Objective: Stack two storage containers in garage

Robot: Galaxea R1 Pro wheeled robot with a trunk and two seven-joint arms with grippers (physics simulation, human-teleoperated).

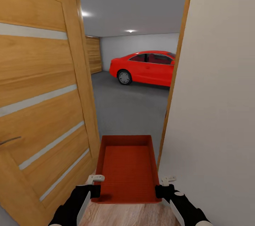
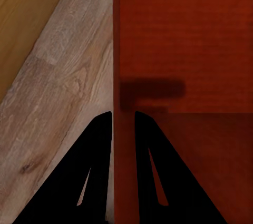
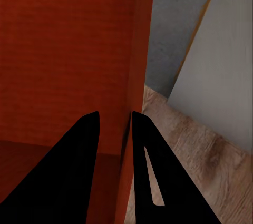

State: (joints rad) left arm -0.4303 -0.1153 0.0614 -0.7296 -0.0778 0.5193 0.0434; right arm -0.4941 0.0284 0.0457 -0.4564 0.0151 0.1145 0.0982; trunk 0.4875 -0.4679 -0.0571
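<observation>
Head view, lidless red-orange storage container (image 1: pixel 127 169), ribbed bottom, left pincer (image 1: pixel 96 186), right pincer (image 1: pixel 163 187) clamping its walls

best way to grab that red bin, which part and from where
Grip the storage container by its thin upright side walls near the corners closest to the robot, one gripper per side, fingers straddling each wall from above. That is how the left gripper and right gripper hold it.

This is a home, at the doorway into its garage. A wooden door (image 1: pixel 42 88) stands open on the left over light wood-plank flooring (image 1: pixel 127 215). Beyond lie a grey concrete floor (image 1: pixel 127 109), pale walls and, far right, a parked red car (image 1: pixel 145 67).
</observation>
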